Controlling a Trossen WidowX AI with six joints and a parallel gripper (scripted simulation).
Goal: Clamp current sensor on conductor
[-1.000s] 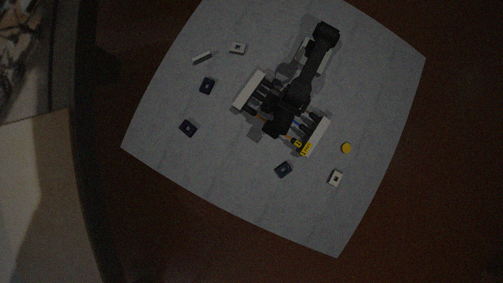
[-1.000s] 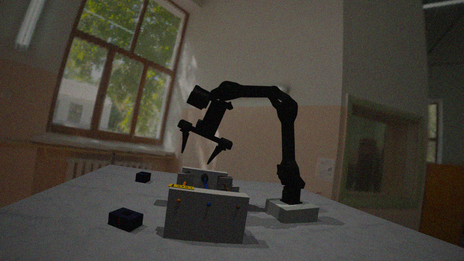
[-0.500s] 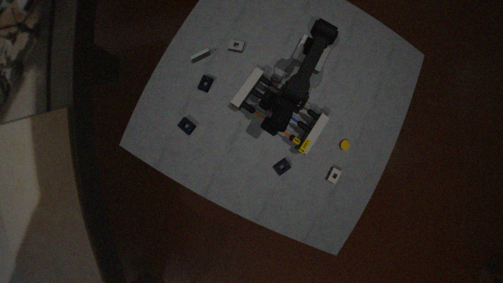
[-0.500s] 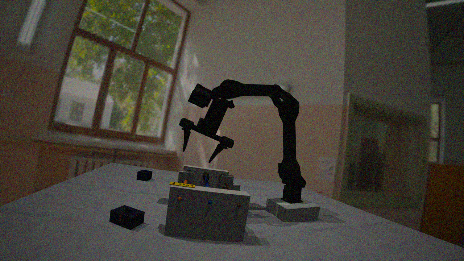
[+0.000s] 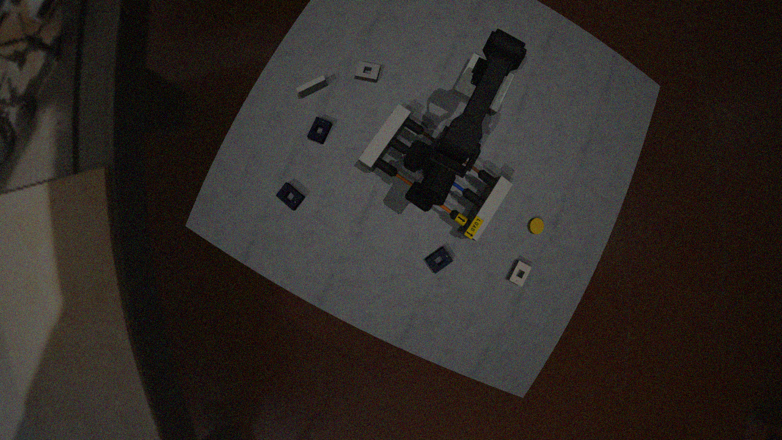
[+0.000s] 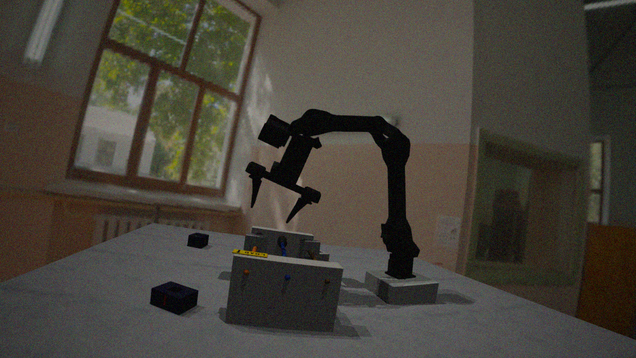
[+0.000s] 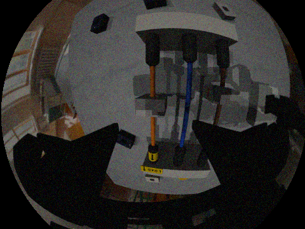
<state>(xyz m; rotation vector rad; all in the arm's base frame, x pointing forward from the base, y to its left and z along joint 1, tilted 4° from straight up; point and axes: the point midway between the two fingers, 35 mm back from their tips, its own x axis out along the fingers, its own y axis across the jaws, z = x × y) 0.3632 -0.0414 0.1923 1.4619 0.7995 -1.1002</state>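
Observation:
The grey sensor (image 7: pixel 150 105) sits round the orange LOAD conductor (image 5: pixel 404 179) (image 7: pixel 152 131), about mid-span. Its halves look together in the wrist view; the latch and its arrow cannot be made out. The arm hides it in the top view. The yellow LOAD marker (image 5: pixel 474 225) (image 6: pixel 258 254) (image 7: pixel 152 169) lies on one end block, with a yellow arrow band (image 5: pixel 460 219) (image 7: pixel 152 156) on that end of the conductor. My gripper (image 6: pixel 270 214) (image 7: pixel 156 126) is open and empty, tilted and raised above the conductors, clear of the sensor.
Two end blocks (image 5: pixel 385 136) (image 5: pixel 493 206) hold the conductors. A blue conductor (image 7: pixel 188 95) and a brown one (image 7: pixel 218 114) run beside the orange one; another grey block (image 7: pixel 219 90) is at the brown one. Dark blocks (image 5: pixel 319 130) (image 5: pixel 290 195) (image 5: pixel 438 260), white blocks (image 5: pixel 368 77) (image 5: pixel 520 282) and a yellow disc (image 5: pixel 536 225) lie around.

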